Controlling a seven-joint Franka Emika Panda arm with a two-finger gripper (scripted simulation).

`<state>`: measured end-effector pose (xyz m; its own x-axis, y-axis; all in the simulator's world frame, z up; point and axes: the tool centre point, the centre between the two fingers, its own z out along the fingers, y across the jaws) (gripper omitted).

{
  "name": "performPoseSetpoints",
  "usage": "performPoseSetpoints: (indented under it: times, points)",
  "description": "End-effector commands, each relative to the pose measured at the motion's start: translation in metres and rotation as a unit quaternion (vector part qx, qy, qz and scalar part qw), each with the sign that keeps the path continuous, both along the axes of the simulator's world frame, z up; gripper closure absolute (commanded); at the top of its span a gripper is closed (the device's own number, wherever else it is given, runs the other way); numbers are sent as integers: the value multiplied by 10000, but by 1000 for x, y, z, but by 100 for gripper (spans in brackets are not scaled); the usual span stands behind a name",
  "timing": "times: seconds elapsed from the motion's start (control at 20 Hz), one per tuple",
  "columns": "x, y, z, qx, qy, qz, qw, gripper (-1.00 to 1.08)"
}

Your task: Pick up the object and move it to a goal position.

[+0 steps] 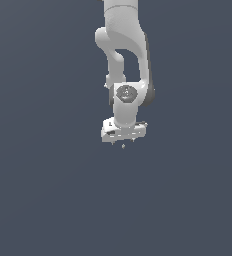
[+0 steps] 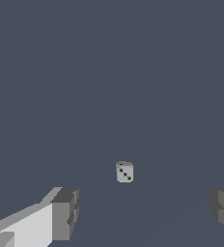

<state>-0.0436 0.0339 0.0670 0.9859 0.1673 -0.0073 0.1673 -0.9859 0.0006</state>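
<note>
In the exterior view the white arm (image 1: 123, 55) hangs down from the top of the picture, its wrist pointing straight down at a plain slate-grey tabletop (image 1: 43, 200). The pincer (image 1: 123, 141) sits at the lower end, its wide white body turned side-on, with short fingertips poking out underneath. Just below those tips is the object (image 1: 123, 146), which here is only a tiny pale speck, too small to give any shape.

The wrist view tells more. The object (image 2: 124, 172) is a small pale-grey block with rounded corners and a few dark dots on its facing side (rather like a die). It rests on the tabletop (image 2: 109, 72), between the two fingers and apart from both. One finger (image 2: 65, 213) is grey-tipped on a white base at one edge of the picture; the other finger (image 2: 223, 208) is partly cut off at the opposite edge. The pincer (image 2: 143, 211) is spread wide, with nothing pinched between its pads. How high the tips are above the surface cannot be told.
</note>
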Motion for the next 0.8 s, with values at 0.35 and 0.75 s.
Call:
performPoseSetpoints:
  times: [0.35,0.75]
  points:
    - [-3,6,-9,8,-27,121,9999,-92]
    - [-5,6,-39,9,-31,130,9999,-92]
